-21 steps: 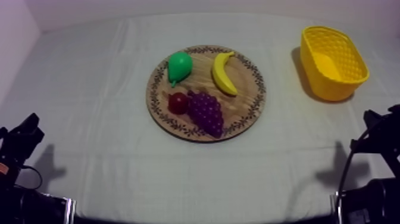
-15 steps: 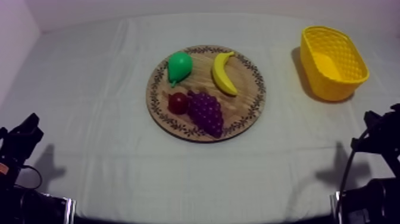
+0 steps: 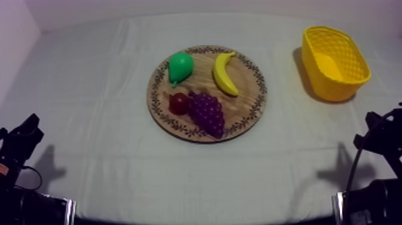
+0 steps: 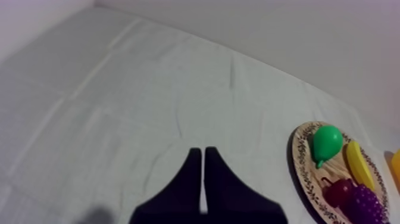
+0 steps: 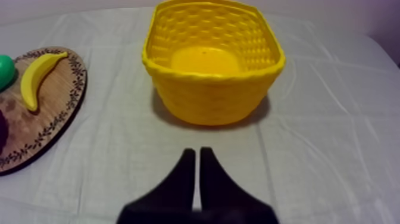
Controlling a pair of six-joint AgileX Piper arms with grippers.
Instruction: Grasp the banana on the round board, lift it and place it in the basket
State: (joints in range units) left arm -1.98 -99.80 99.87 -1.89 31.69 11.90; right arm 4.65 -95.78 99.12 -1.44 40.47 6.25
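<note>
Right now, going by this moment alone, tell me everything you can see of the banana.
The banana is a yellow, curved toy, smooth and plastic-looking, whole. It lies flat on the wooden board, on the side nearer the yellow basket, one end by the far rim, its outer curve facing the pear. It touches only the board, clear of the pear and the grapes.

left gripper (image 4: pixel 202 152): two matte black fingers (image 4: pixel 183 192), broad base tapering to tips; right gripper (image 5: pixel 197 152) alike.

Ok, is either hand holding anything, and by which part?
Nothing: the left hand and right hand are shut empty; the banana lies on the wooden board.
</note>
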